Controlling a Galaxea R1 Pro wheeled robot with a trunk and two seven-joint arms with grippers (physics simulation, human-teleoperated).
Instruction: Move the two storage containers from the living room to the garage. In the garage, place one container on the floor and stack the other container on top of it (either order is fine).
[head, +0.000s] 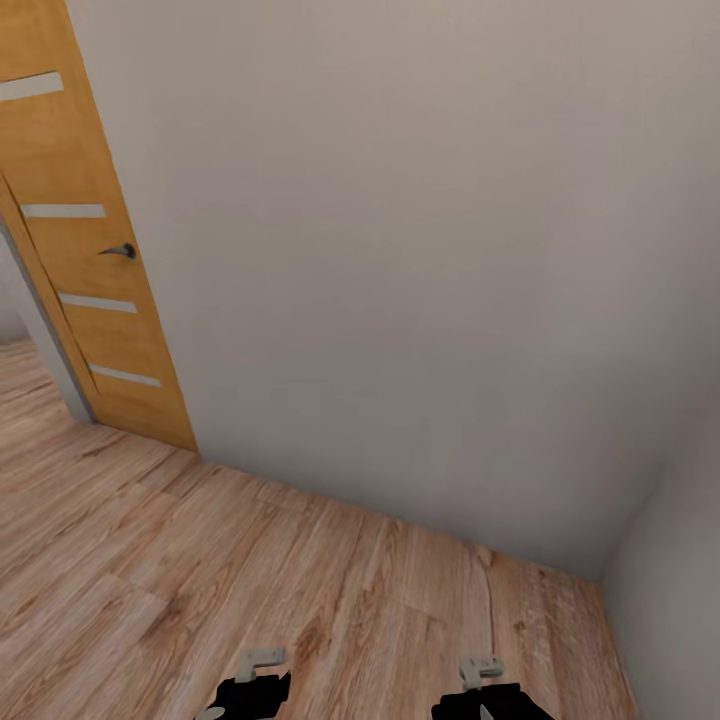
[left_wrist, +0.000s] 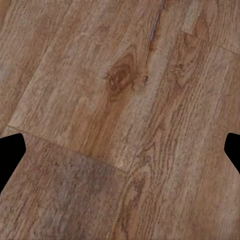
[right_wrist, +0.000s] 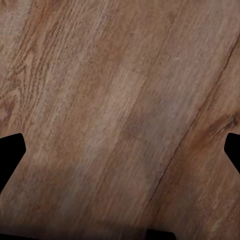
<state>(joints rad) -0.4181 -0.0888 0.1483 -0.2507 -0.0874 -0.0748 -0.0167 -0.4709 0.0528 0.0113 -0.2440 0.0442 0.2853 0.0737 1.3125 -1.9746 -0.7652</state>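
Plain pale grey wall (head: 400, 250) dead ahead, meeting a side wall in a corner at two o'clock, and light wood plank flooring (head: 200, 560) under me. At ten o'clock stands an orange-brown wooden door with pale glazed strips (head: 90, 250) and a dark lever handle (head: 120, 251), a gap into more plank floor beside it. My left gripper (left_wrist: 120, 145) hangs over bare boards, fingers spread wide, nothing between them. My right gripper (right_wrist: 120, 145) is the same: fingers apart, empty, planks below. No orange-red bins in sight, so I can't say where they lie. I judge this a travelling step: turn away from this corner, keep both arms tucked low, and swing wide of the door edge.
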